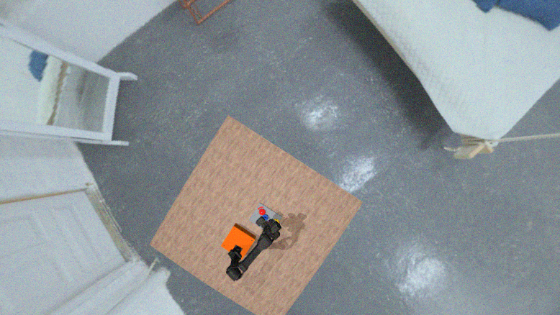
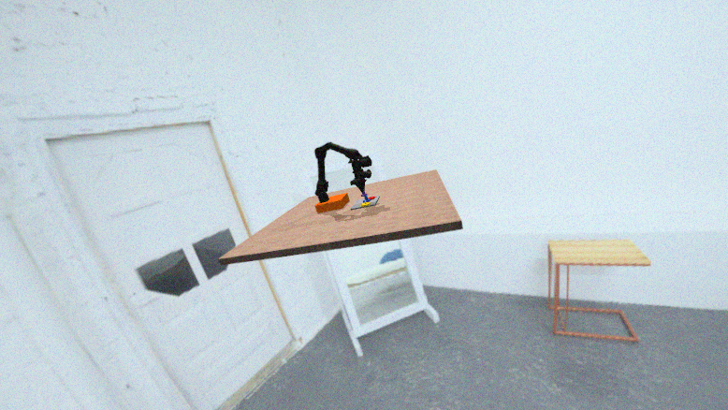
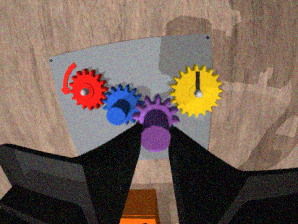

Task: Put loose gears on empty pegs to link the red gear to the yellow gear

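Observation:
The grey board (image 3: 120,57) (image 1: 254,216) lies on the table. The red gear (image 3: 87,90) (image 1: 262,210) is on its peg at the board's left in the wrist view, the yellow gear (image 3: 187,95) (image 1: 277,221) with its black stripe at the right. A blue gear (image 3: 117,115) (image 1: 265,216) with a round handle is on the board beside the red gear, teeth close to it. My gripper (image 3: 156,131) (image 2: 364,193) is shut on the purple gear's handle. The purple gear (image 3: 156,139) is held above the board, between the blue and yellow gears in the wrist view. It hides what is under it.
An orange block (image 1: 237,237) (image 2: 331,203) (image 3: 141,202) is at the arm's base, on the near side of the board. A curved red arrow (image 3: 68,78) is beside the red gear. The wooden table's edge (image 2: 341,244) is well away from the board.

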### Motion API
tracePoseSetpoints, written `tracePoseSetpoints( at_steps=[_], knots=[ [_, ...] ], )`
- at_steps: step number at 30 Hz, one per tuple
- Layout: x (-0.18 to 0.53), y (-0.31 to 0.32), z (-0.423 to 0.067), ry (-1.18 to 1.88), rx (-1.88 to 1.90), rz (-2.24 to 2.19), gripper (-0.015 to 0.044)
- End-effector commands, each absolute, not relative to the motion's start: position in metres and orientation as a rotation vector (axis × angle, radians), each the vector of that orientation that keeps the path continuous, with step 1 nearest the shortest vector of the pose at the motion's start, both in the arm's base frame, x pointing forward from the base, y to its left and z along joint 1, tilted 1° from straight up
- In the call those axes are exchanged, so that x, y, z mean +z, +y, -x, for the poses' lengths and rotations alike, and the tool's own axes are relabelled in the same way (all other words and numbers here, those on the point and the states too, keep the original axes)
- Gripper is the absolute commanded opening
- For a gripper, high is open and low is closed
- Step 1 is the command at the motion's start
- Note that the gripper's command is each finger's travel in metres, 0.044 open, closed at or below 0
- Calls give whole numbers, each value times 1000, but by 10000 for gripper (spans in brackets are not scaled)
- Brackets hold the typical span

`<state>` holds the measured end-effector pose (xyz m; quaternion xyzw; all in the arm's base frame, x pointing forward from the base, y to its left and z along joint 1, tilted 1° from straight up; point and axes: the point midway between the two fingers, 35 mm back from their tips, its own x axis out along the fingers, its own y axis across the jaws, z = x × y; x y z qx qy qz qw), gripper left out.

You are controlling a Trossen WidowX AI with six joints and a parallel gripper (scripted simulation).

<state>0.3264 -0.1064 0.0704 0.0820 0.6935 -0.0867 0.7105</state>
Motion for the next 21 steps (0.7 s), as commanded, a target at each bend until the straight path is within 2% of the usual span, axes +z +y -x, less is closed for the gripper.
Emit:
tracePoseSetpoints(
  at_steps=[1,21],
  knots=[
    [71,-107,-326,1541,-190,-173,0],
    [69,-107,-326,1550,-26,-6,0]
  ],
)
